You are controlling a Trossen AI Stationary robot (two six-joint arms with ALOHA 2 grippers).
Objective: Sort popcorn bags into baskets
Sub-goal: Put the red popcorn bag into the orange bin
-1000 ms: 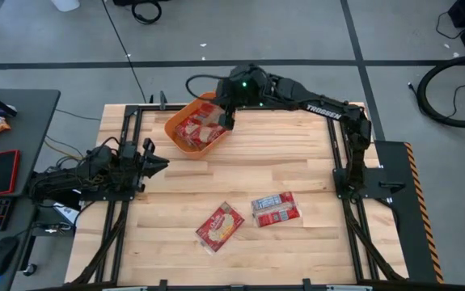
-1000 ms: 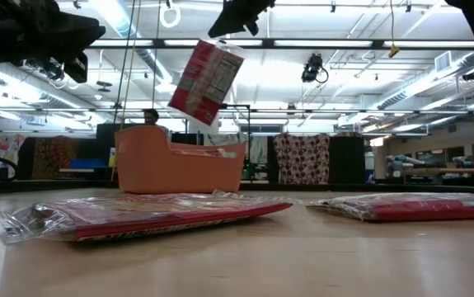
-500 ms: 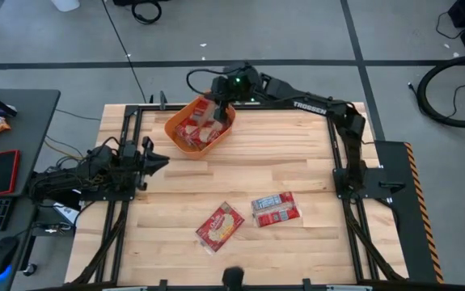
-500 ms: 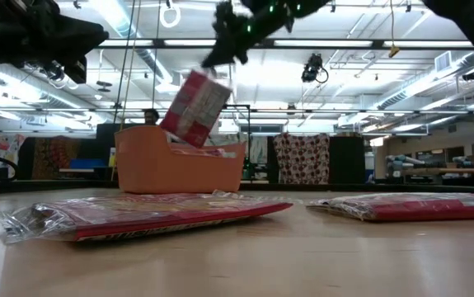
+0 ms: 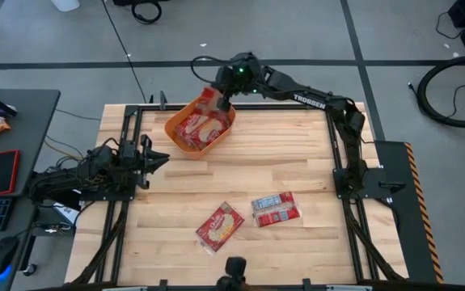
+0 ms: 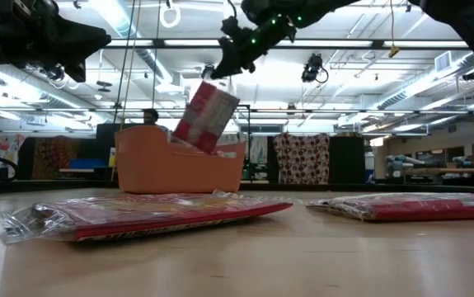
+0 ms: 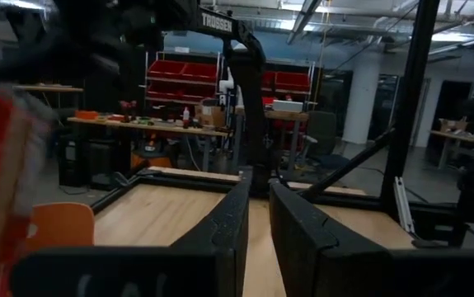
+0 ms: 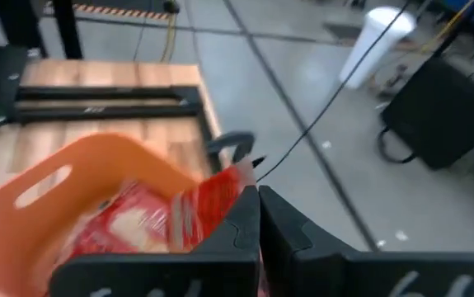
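1. Since a second ago the right hand [image 5: 225, 99] has kept its popcorn bag [image 6: 206, 117] over the orange basket [image 5: 180, 121], and the bag hangs lower, its bottom edge now behind the basket wall in the low view
2. Right hand sits at the upper middle of the high view, its arm stretching in from the right side of the table [image 5: 297, 162]; its fingers [image 8: 238, 219] are closed with almost no gap, pinching the top edge of the held bag, which tilts in the air
3. Basket stands near the upper left of the table top in the high view, with several red popcorn bags [image 5: 196, 129] already lying inside it
4. Two more bags lie flat on the table in the lower middle of the high view: one [image 5: 219, 226] turned at an angle, the other [image 5: 275, 208] just to its right, the two close but apart
5. Left hand [image 5: 158, 160] waits at the left edge of the table, below the basket in the high view, holding nothing; its fingers [image 7: 220, 235] are nearly together with a narrow slit between them
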